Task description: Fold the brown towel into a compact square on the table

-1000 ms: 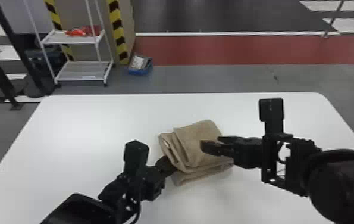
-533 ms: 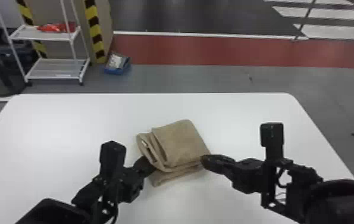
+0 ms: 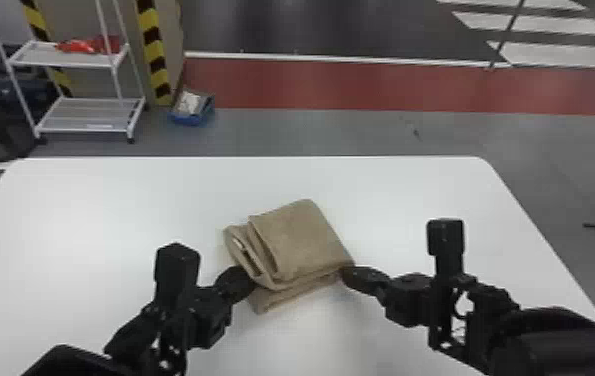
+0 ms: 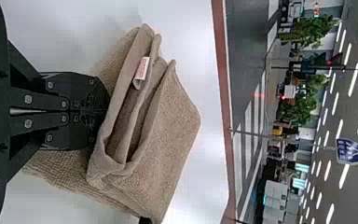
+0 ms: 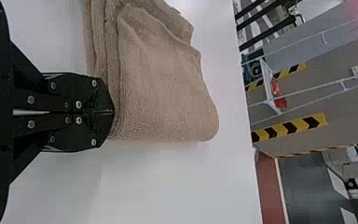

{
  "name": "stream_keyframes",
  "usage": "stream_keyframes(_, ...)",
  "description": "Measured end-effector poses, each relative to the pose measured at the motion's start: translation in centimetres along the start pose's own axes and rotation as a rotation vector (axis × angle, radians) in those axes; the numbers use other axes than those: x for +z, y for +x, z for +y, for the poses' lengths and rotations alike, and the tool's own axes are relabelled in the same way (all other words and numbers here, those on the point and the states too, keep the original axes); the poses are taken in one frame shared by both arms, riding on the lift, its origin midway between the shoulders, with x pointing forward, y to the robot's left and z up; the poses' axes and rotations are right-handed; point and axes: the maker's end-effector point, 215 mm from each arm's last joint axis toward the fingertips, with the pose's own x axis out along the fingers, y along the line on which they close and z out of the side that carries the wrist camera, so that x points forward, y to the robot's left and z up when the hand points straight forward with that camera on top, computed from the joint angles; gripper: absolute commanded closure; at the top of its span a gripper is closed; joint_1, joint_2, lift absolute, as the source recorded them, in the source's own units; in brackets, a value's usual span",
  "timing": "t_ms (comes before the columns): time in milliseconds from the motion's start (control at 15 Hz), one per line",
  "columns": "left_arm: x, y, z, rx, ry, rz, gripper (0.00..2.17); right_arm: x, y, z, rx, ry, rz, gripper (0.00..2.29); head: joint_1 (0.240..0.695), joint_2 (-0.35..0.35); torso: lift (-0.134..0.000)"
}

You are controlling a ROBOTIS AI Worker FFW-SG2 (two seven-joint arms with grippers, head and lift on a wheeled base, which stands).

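Black left arm (image 3: 133, 335) slanting in from the lower left, black right arm (image 3: 536, 337) from the lower right, left tool (image 3: 247, 281) and right tool (image 3: 347, 275) angled inward, set apart, each with its two flat fingers pressed together

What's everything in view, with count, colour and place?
Towel: one, brown, folded on the table.
Label: one, white and red, on the towel's fold.
Table: one, white, under the towel.
Rack: one, white, floor beyond the table, left.
Bundle: one, red, rack's upper shelf.
Box: one, blue, right of the rack.
Stripes: two, yellow-black, by the rack.
Road sign: one, blue, background.
Trees: several, green, background.
Left hand: one, black, shut, towel's left edge.
Right hand: one, black, shut, towel's right corner.
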Motion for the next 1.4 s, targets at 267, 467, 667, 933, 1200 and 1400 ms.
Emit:
stream_keyframes(267, 0.9, -1.6, 0.2, -0.014, 0.006, -0.024, 1.98, 1.4, 1.6, -3.1, -0.07, -0.005, -0.039, 1.99, 0.695, -0.099, -0.114)
stream_keyframes(467, 2.6, -2.6, 0.6, -0.039, 0.014, -0.055, 1.98, 2.4, 2.3, -5.4, -0.12, -0.003, -0.077, 1.99, 0.695, -0.111, -0.114)
stream_keyframes(667, 3.2, -3.1, 1.7, -0.038, 0.014, -0.065, 1.98, 3.9, 3.0, -6.6, -0.143, -0.005, -0.116, 1.99, 0.695, -0.103, -0.114)
stream_keyframes(933, 4.0, -2.6, 3.5, -0.019, 0.031, -0.116, 1.98, 8.6, 5.6, -6.5, -0.135, -0.031, -0.164, 1.99, 0.695, -0.074, -0.114)
stream_keyframes(1200, 5.8, -0.4, 5.3, -0.004, 0.047, -0.21, 1.98, 10.0, 4.0, -6.2, -0.128, -0.012, -0.218, 1.98, 0.695, -0.067, -0.114)
stream_keyframes(1400, 6.5, 1.4, 6.6, -0.013, 0.065, -0.227, 1.98, 10.0, -2.1, -8.4, -0.138, 0.017, -0.295, 1.98, 0.695, -0.104, -0.114)
